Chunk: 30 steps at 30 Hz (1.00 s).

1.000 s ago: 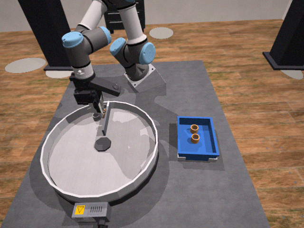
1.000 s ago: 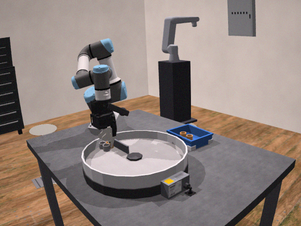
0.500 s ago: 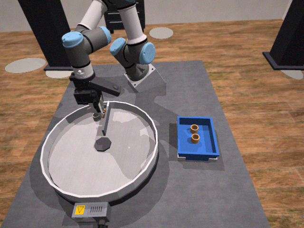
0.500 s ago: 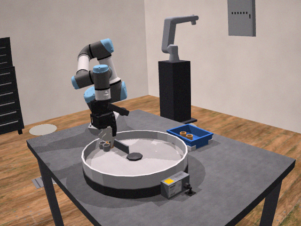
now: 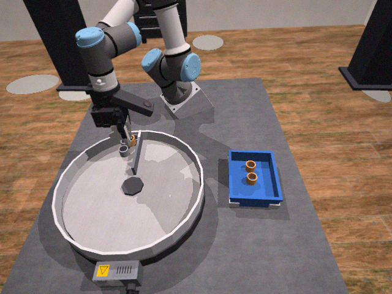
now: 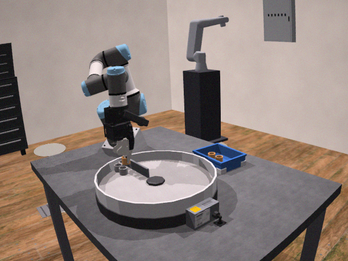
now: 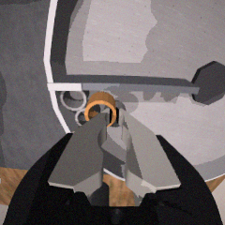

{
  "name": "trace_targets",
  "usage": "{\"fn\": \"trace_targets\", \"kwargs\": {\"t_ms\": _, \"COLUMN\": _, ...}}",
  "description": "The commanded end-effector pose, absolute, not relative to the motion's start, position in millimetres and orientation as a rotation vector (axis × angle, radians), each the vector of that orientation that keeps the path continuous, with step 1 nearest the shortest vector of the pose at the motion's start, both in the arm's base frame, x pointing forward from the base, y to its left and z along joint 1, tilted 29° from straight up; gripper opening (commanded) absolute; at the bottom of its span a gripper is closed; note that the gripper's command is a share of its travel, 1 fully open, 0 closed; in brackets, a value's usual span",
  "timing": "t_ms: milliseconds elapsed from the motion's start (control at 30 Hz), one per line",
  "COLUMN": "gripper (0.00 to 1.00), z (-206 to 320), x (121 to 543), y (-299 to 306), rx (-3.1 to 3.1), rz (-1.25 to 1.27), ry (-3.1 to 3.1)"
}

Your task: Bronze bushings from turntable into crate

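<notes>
The gripper is nearly closed, its fingertips pinching the wall of a bronze bushing; in the wrist view one fingertip reaches into the sleeve's opening and the other is outside it. That bushing is inside the turntable's rim, near the edge on the robot's side, and looks raised above the floor of the turntable. It is roughly upright, its long axis close to vertical and its open end facing up; any slight tilt is hard to judge. Just beside it, at least two steel bushings stand upright, open ends up; one steel bushing is clear in the top and exterior views, and part of the group is hidden by the fingers. On the bronze bushing's other side is a straight divider, running from the rim toward the dark hub at the centre. Well apart from the gripper, the blue crate sits beside the turntable on the grey table. Two more bronze sleeves stand upright inside it, near each other, with their open ends up.

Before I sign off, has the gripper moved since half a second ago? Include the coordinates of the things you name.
Yes: the gripper (image 5: pixel 128 144) (image 6: pixel 128 162) (image 7: pixel 113 108) has risen, judged against the turntable rim (image 5: pixel 152 248) (image 6: pixel 157 208) (image 7: pixel 51 33) in the exterior view.
</notes>
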<state>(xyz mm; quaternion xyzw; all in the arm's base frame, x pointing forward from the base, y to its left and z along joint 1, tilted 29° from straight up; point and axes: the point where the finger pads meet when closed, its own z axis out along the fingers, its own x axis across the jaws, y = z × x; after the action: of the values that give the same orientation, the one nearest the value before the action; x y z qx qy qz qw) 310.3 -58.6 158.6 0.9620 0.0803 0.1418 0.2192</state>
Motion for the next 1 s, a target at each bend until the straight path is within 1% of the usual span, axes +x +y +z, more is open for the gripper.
{"fn": "trace_targets", "kwargs": {"t_ms": 0, "gripper": 0.00, "z": 180, "x": 300, "y": -48, "rx": 2.672, "rz": 0.370, "ry": 0.215}}
{"fn": "trace_targets", "kwargs": {"t_ms": 333, "gripper": 0.00, "z": 190, "x": 296, "y": -43, "rx": 2.673, "rz": 0.367, "ry": 0.216}}
{"fn": "trace_targets", "kwargs": {"t_ms": 967, "gripper": 0.00, "z": 191, "x": 296, "y": -43, "rx": 2.673, "rz": 0.368, "ry": 0.216}}
